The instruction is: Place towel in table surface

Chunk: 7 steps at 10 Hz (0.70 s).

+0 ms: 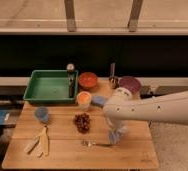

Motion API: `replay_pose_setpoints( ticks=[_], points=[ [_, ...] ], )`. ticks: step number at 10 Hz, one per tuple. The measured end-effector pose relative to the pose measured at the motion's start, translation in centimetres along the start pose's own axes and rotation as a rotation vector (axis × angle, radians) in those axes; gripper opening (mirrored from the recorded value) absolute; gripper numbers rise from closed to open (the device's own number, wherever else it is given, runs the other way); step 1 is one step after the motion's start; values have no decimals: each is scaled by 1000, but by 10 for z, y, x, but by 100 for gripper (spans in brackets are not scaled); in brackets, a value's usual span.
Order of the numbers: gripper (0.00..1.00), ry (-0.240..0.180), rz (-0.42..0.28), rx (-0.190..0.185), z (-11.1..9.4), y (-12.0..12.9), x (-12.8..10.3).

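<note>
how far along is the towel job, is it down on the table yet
Nearly done, but not finished. The arm has brought the gripper low over the wooden table, right of the grapes and just above the fork. A pale blue piece that looks like the towel hangs at the gripper, close to the surface. What's left: finish opening the gripper and lift the arm away.

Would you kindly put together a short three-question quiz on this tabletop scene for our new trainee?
1. True or false: the green tray sits at the table's back left.
2. What lies nearest the gripper? A) grapes B) fork C) blue cup
3. Fill in: the orange cup stands just right of the green ____.

Key:
1. True.
2. B; the gripper hangs low over the front right of the table, beside the fork.
3. Tray.
</note>
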Motion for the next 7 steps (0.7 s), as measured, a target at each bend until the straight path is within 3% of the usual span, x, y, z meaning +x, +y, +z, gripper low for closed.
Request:
replay_pose_setpoints(
  ticks=[2, 3, 5, 7],
  points=[
    [76, -4, 7, 5, -1, -1, 0],
    [80, -13, 27, 13, -4, -5, -1],
    [80, -43, 100, 43, -18, -34, -14],
    [80, -49, 137, 56, -24, -45, -22]
  ],
)
